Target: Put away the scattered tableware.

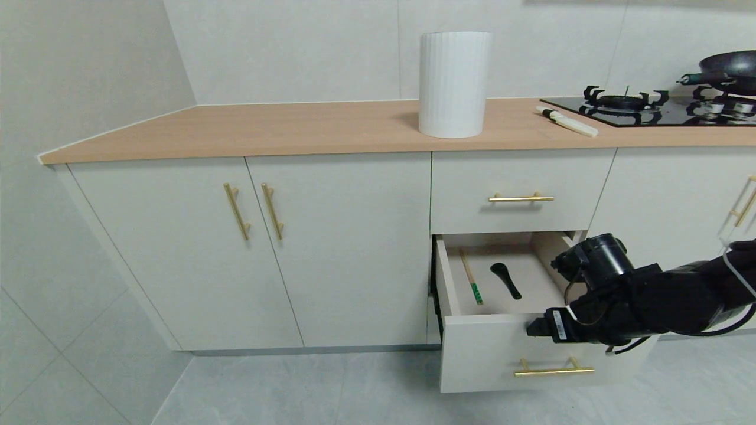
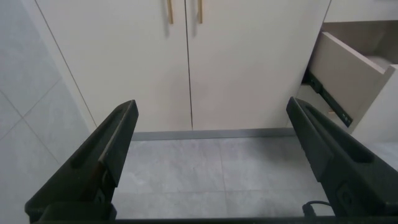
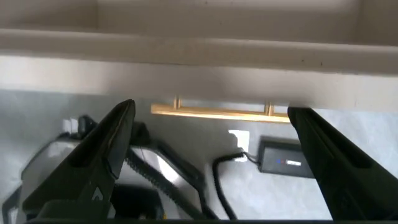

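The pale utensil (image 1: 567,121) lying flat on the countertop (image 1: 295,127) by the hob (image 1: 649,113) looks light, stiff and slippery, best pinched across mid-handle; chopsticks (image 1: 471,276) and a black spoon (image 1: 505,280) lie in the open drawer (image 1: 490,354). The head view shows those contents, while the right wrist view shows the right gripper (image 3: 211,155), jaws apart, facing the drawer's gold handle (image 3: 221,112). The left gripper (image 2: 211,162) hangs spread above the floor (image 2: 205,177).

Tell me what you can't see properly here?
- Head view: right side of the drawer, hidden behind the right arm.
- Head view: the pan, cut off by the edge.
- Head view: inside the white canister, hidden by its own wall.
- Head view: the pale stick-shaped thing, too small to name.
- Left wrist view: what's in the drawer, hidden by its side wall.
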You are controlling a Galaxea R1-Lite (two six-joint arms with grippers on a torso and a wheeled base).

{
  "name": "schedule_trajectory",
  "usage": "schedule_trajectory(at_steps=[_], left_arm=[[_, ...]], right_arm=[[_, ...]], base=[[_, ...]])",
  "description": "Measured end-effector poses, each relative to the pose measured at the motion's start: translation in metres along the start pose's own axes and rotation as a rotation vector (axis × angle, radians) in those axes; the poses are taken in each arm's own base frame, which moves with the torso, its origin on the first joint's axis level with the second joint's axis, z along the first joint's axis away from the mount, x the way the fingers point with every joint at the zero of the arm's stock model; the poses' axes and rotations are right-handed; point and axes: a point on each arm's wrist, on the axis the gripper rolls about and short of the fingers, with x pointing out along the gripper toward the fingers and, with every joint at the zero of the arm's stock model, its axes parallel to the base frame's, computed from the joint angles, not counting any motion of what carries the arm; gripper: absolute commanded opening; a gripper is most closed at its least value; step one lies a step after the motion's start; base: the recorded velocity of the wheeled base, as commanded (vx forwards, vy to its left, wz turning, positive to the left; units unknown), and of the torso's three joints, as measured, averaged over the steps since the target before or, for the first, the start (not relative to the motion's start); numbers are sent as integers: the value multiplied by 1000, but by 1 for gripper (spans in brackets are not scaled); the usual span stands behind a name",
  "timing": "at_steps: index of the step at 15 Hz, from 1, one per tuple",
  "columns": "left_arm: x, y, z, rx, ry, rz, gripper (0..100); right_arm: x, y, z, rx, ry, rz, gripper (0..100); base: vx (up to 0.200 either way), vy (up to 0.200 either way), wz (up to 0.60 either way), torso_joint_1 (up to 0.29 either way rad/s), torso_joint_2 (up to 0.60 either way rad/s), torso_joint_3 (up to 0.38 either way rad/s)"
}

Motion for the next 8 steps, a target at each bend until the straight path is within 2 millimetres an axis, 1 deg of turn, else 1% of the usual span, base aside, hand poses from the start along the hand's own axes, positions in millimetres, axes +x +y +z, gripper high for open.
schedule_trajectory(at_steps=[3, 8], left_arm=[[0, 0, 0, 0, 0, 0, 100], [0, 0, 0, 0, 0, 0, 100]], right_arm=[[16, -10, 7, 35, -59, -11, 100], [45, -18, 21, 76, -226, 1, 100]], base=[[0, 0, 0, 0, 0, 0], [0, 0, 0, 0, 0, 0]])
